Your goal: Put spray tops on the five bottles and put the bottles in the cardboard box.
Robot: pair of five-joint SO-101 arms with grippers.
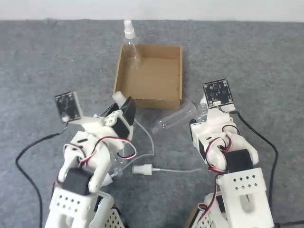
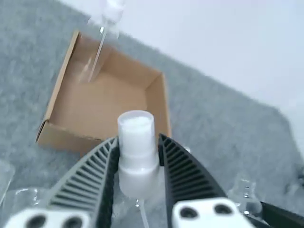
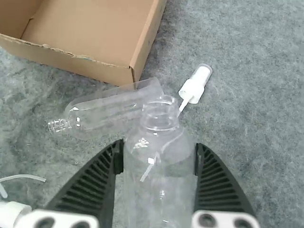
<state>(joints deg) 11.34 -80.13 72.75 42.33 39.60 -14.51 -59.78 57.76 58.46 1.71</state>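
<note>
while spray top (image 2: 137,152) sits gripped, bottle (image 3: 159,161) (uncapped)

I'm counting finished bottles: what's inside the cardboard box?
One clear bottle with its spray top on leans in a far corner of the cardboard box. Nothing else shows inside, though the near wall hides the floor just behind it.

the cardboard box (image 1: 148,76) sits on the bench (image 1: 38,61) beyond both arms, roughly midway between them. a capped bottle (image 1: 130,45) leans in the box's far left corner, its top above the rim. a lying bottle (image 1: 173,118) rests on the bench just before the box's near right corner. the left gripper (image 2: 137,139), before the box's near left corner, has a held spray top (image 2: 137,128) between its fingers. the right gripper (image 3: 159,146) has an open bottle (image 3: 159,128) between its fingers, just beside the lying bottle, with a loose spray top (image 3: 194,84) near it on the bench. a nearer spray top (image 1: 142,169) lies on the bench between the two arms.
</note>
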